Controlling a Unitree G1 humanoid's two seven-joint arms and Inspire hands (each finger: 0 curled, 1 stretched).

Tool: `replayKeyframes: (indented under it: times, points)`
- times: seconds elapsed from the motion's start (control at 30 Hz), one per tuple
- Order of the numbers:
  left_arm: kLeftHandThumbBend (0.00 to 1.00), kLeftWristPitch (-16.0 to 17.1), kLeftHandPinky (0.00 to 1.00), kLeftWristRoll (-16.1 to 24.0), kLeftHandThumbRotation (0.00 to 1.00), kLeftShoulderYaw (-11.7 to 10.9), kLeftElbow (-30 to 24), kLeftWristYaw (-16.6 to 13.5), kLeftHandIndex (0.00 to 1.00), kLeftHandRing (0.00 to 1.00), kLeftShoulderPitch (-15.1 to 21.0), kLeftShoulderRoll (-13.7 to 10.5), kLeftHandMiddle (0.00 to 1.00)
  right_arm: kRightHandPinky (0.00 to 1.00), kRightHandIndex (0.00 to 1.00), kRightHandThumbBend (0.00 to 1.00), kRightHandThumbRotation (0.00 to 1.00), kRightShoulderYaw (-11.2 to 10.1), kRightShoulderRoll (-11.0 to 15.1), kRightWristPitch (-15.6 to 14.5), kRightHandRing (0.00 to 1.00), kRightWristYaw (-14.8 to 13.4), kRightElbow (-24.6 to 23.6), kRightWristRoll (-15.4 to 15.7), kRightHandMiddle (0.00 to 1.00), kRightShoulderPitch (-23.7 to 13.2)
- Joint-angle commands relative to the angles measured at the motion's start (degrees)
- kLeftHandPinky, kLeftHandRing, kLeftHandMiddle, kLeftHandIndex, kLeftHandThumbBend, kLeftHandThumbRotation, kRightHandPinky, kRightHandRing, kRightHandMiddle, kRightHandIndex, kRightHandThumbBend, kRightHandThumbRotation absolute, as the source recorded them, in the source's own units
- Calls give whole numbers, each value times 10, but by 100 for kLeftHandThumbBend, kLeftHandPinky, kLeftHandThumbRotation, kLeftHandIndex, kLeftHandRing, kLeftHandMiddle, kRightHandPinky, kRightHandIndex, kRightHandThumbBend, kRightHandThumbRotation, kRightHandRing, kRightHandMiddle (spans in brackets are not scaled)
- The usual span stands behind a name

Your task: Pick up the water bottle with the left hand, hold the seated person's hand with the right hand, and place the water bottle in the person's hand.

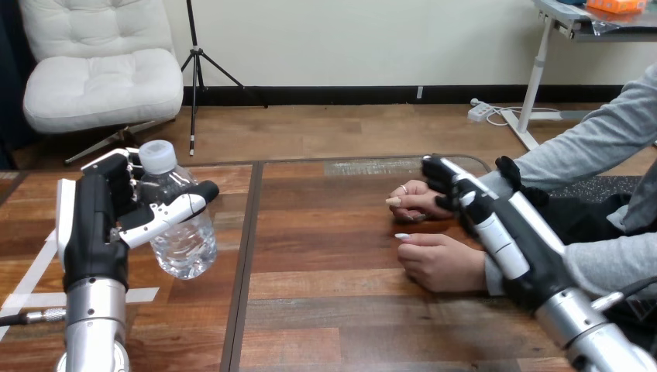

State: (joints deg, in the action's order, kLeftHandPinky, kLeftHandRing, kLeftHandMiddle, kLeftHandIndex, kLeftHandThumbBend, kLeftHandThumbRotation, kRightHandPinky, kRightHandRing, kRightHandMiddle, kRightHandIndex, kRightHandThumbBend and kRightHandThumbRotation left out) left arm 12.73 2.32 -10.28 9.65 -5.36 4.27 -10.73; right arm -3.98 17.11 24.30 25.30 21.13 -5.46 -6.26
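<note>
A clear water bottle [183,242] with a white cap stands a little tilted at the table's left, and my left hand [97,225] is shut on it, thumb across its front and fingers behind its neck. I cannot tell whether its base rests on the table [325,310]. At the right, the person's two hands rest loosely curled on the table: the farther hand [413,201] and the nearer hand [440,263]. My right hand [503,240] comes in from the lower right, lies over the nearer hand's wrist and reaches to the farther hand's wrist.
White tape strips [31,288] mark the table's left part. A dark seam [245,256] runs front to back between the table's panels. The person's grey-sleeved forearms [589,147] come in from the right edge.
</note>
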Motion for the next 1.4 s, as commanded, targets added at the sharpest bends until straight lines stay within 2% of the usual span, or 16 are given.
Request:
replayKeyframes:
  times: [0.0,0.17,0.2,0.43,0.57,0.77,1.1,1.37]
  points:
    - [76,19,28,-1,0,2,-18,3,39,34,42,-4,39,96,93,89,100,-13,27,32,97,-9,18,15,96,-62]
    - [77,19,28,2,0,4,-19,3,39,34,42,-3,39,96,94,93,100,-16,43,44,98,-9,36,24,96,-74]
    - [77,21,28,2,0,4,-18,4,39,34,42,-4,39,97,94,93,100,-17,47,54,98,-11,45,28,96,-78]
    - [78,28,29,1,0,4,-12,9,39,34,42,-5,39,95,93,84,100,-19,73,97,97,-9,100,40,95,-104]
    - [78,31,29,1,0,4,-11,10,39,34,43,-4,39,94,92,79,100,-19,88,113,95,-19,133,55,94,-118]
    - [77,35,29,1,0,3,-9,12,39,34,42,-5,39,91,90,78,100,-16,108,138,93,-44,173,87,92,-136]
    - [77,34,28,2,0,2,-15,13,38,34,39,-5,39,85,88,88,100,-6,142,178,89,-68,248,130,90,-175]
    - [77,36,28,4,0,2,-14,12,38,34,39,-6,39,81,88,89,100,4,159,203,86,-94,293,165,88,-198]
